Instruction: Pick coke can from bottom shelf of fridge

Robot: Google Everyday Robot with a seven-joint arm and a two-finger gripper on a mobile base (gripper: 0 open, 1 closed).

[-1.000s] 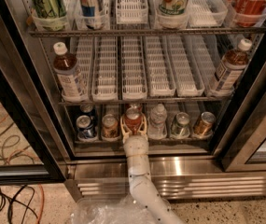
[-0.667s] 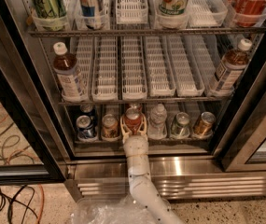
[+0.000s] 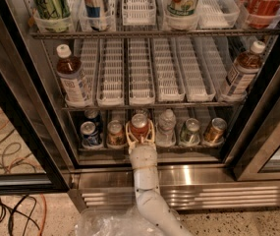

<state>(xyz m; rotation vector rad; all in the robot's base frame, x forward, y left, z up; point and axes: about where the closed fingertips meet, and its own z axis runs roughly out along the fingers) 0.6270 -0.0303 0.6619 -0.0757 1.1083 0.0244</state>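
The fridge [image 3: 12,107] stands open, with a black frame and a steel vented base. On the bottom shelf [image 3: 149,149] a row of cans stands in white lanes. The coke can [image 3: 139,126], red with a silver top, is third from the left. My gripper [image 3: 140,129] reaches in from below on a white arm, and its two pale fingers [image 3: 129,132] sit on either side of the coke can, close against it. The can is held upright just off the shelf.
Left of the coke can stand a blue can [image 3: 89,133] and a brownish can [image 3: 115,132]. To its right are a clear bottle [image 3: 166,127], a green can [image 3: 190,131] and a gold can [image 3: 214,130]. Tea bottles [image 3: 73,81] stand on the shelf above.
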